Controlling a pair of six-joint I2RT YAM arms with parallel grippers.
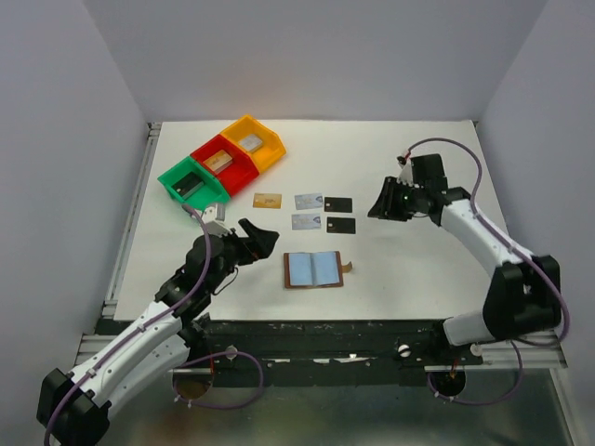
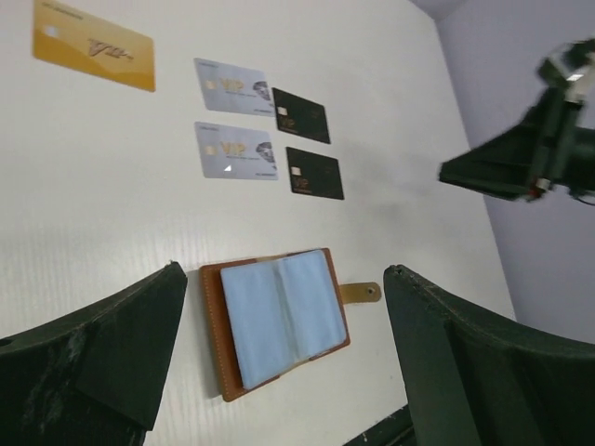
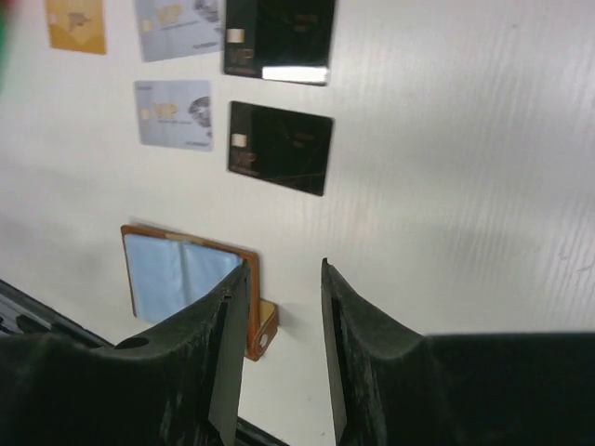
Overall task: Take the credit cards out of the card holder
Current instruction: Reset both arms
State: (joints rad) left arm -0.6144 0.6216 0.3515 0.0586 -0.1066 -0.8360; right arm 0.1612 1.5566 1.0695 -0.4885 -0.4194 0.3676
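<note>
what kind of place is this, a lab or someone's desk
Probably a robot lab test cell: a white table boxed in by plain grey walls, two robot arms bolted at its near edge, and staged props, coloured bins and credit cards in rows by an open card holder.

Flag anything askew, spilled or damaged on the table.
Nothing stands out. The five credit cards lie flat and separate in tidy rows beyond the card holder, which lies open, looking intact.

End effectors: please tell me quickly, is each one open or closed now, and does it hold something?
Left end effector: wide open, holding nothing.
Right end effector: partly open, holding nothing.
</note>
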